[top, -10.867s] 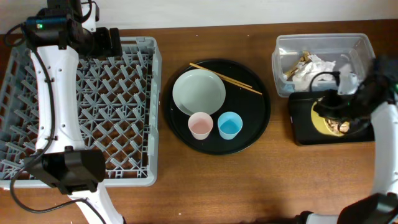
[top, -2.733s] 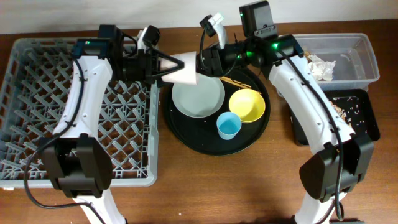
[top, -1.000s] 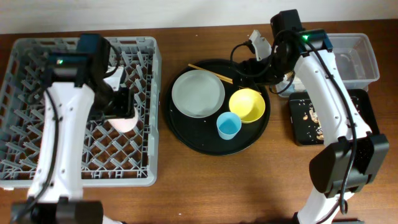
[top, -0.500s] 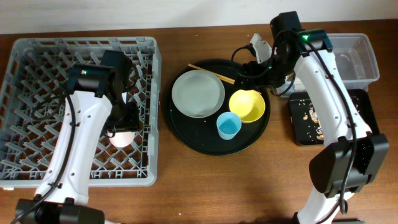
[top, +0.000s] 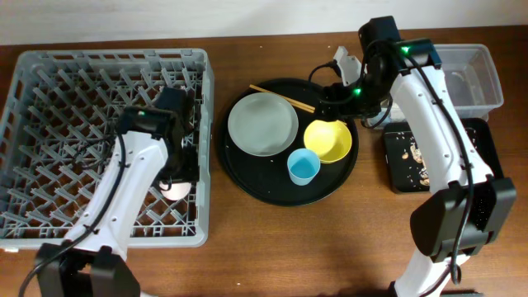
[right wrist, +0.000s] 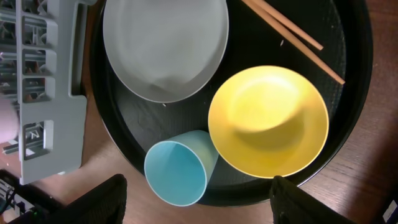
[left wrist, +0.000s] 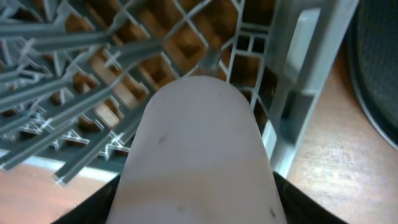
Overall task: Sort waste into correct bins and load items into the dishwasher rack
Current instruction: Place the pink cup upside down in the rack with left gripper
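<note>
My left gripper is shut on the small pink cup, low over the right side of the grey dishwasher rack; the cup shows pale below the wrist. On the round black tray lie the pale plate, the yellow bowl, the blue cup and the chopsticks. Above the tray, just behind the bowl, hangs my right gripper, open and empty. In the right wrist view the bowl, blue cup, plate and chopsticks lie below that gripper.
A clear tub stands at the back right, partly hidden by the right arm. In front of it a shallow black tray holds brown food scraps. The rack's right wall stands close to the round tray's rim.
The left arm has carried the pink cup to the left and down into the rack. The right gripper has opened and moved from over the black scrap tray to over the round tray.
</note>
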Motion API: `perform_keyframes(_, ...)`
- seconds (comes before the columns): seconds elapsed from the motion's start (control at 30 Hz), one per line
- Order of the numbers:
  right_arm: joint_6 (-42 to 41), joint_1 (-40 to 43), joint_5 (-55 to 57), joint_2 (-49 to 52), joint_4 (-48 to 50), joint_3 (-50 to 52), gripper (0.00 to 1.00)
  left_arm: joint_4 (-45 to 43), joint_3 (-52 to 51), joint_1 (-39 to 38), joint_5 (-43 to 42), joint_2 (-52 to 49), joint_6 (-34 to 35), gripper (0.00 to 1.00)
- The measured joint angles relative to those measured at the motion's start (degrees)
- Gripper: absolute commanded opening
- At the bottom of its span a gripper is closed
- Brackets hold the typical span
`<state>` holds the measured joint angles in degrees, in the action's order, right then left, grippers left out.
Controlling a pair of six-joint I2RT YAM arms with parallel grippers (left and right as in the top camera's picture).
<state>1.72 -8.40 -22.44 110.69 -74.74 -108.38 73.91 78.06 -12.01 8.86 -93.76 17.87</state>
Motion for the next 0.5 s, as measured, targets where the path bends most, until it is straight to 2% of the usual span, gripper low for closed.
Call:
perform_keyframes(0.07, 0.0, 0.0, 0.2, 0.0, 0.0, 0.0, 0.75, -1.7, -2.8, 0.0, 0.0, 0.0, 0.0, 0.37)
perform_keyframes(0.17, 0.0, 0.0, 0.1, 0.0, -0.1, 0.0, 0.75, -2.9, -4.5, 0.0, 0.0, 0.0, 0.0, 0.6)
perform_keyframes(0.2, 0.0, 0.0, 0.2, 0.0, -0.1, 0.0, 0.75, -3.1, -4.6, 0.0, 0.0, 0.0, 0.0, 0.63)
perform_keyframes(0.27, 0.0, 0.0, 0.2, 0.0, -0.1, 0.0, 0.75, -3.2, -4.6, 0.0, 0.0, 0.0, 0.0, 0.63)
perform_keyframes(0.33, 0.0, 0.0, 0.2, 0.0, -0.1, 0.0, 0.75, -3.0, -4.6, 0.0, 0.0, 0.0, 0.2, 0.54)
perform_keyframes(0.5, 0.0, 0.0, 0.2, 0.0, 0.0, 0.0, 0.75, 2.6, -3.8, 0.0, 0.0, 0.3, 0.2, 0.54)
